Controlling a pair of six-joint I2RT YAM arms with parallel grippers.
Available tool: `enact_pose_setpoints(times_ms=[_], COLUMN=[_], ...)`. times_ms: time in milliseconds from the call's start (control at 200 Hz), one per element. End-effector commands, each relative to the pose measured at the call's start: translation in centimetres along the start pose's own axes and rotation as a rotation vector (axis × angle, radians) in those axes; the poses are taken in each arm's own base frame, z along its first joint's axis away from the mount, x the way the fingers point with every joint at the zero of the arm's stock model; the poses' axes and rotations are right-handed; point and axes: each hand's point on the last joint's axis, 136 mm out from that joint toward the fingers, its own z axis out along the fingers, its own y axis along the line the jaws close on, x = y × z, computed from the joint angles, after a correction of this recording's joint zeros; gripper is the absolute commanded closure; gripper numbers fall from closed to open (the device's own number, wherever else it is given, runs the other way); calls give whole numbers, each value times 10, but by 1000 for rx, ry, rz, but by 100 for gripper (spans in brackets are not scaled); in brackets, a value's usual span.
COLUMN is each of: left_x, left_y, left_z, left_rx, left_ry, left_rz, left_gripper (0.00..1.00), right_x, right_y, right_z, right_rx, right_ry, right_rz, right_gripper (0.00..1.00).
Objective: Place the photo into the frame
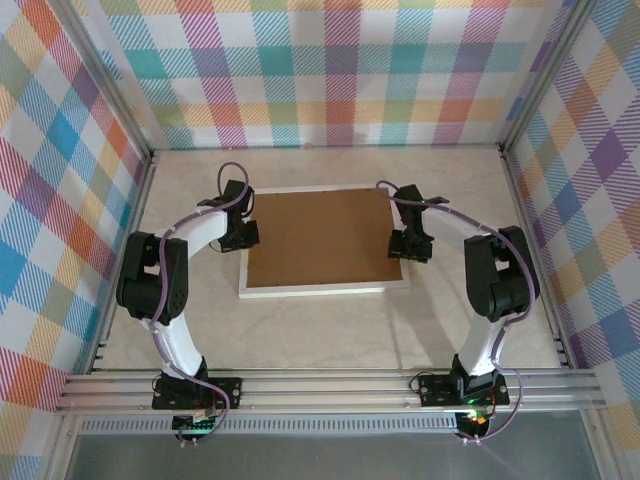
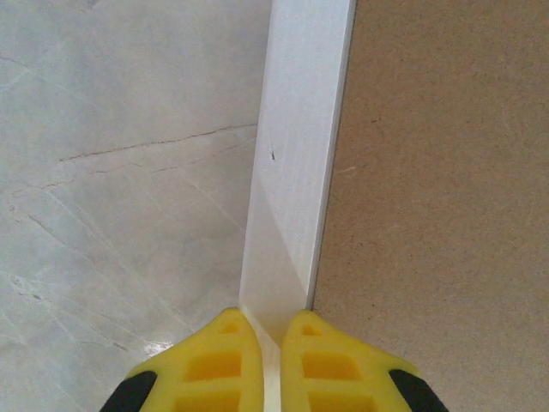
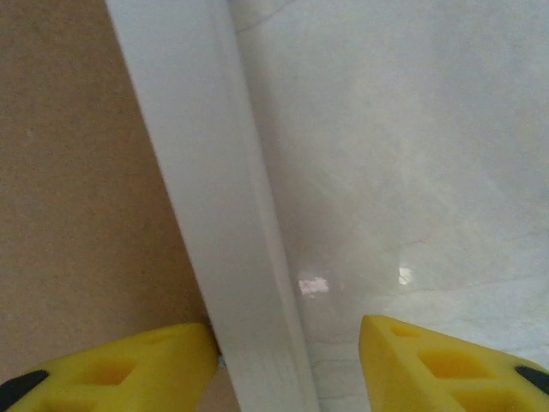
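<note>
One frame [image 1: 325,291] flat at tabletop [image 1: 300,340] centre, brown backing board [image 1: 320,238] filling its white border.
Top view: left jaws at frame's left edge, right jaws at its right edge, arms curving in from near corners; opening unreadable there.
Left wrist view: yellow fingertips [image 2: 230,348] clenched together over white border, board to right, marbled tabletop to left.
Right wrist view: jaws released, spread astride border, one fingertip [image 3: 129,365] over board, other over tabletop.

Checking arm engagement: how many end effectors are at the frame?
2. The left end effector is over the frame at its left border, fingers shut; the right end effector is at its right border, fingers open astride it. None seem hidden.
</note>
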Motion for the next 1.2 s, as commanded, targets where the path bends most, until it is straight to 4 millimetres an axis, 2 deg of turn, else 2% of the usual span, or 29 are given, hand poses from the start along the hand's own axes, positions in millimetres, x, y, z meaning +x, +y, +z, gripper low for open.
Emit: enact_pose_setpoints(times_ms=[0, 140, 220, 315, 555, 695, 915, 1025, 1195], left_x=[8, 8, 8, 6, -3, -8, -12, -16, -24], left_y=[-31, -32, -30, -27, -15, -11, -5, 1, 6], left_z=[-8, -8, -9, -11, -16, -21, -25, -31, -45], left_rx=[134, 137, 127, 110, 88, 85, 63, 51, 73], left_ry=[12, 13, 10, 2, -16, -30, -28, -33, -43], left_rz=[-5, -6, -5, -6, -24, -33, -34, -41, -72], left_gripper=[100, 100, 100, 100, 100, 100, 100, 100, 82], right_x=[46, 48, 45, 34, -10, -37, -73, -84, -94], right_y=[44, 49, 45, 38, 15, 16, -5, -6, 3], right_z=[33, 37, 33, 18, -37, -53, -45, -37, -25], right_rx=[-133, -142, -120, -92, -96, -200, -251, -280, -324], right_ry=[174, 178, 168, 121, -22, -104, -126, -116, -94], right_rz=[-30, -22, -31, -52, -65, -75, -27, -48, -70], right_gripper=[46, 47, 46, 46, 42, 40, 39, 39, 39])
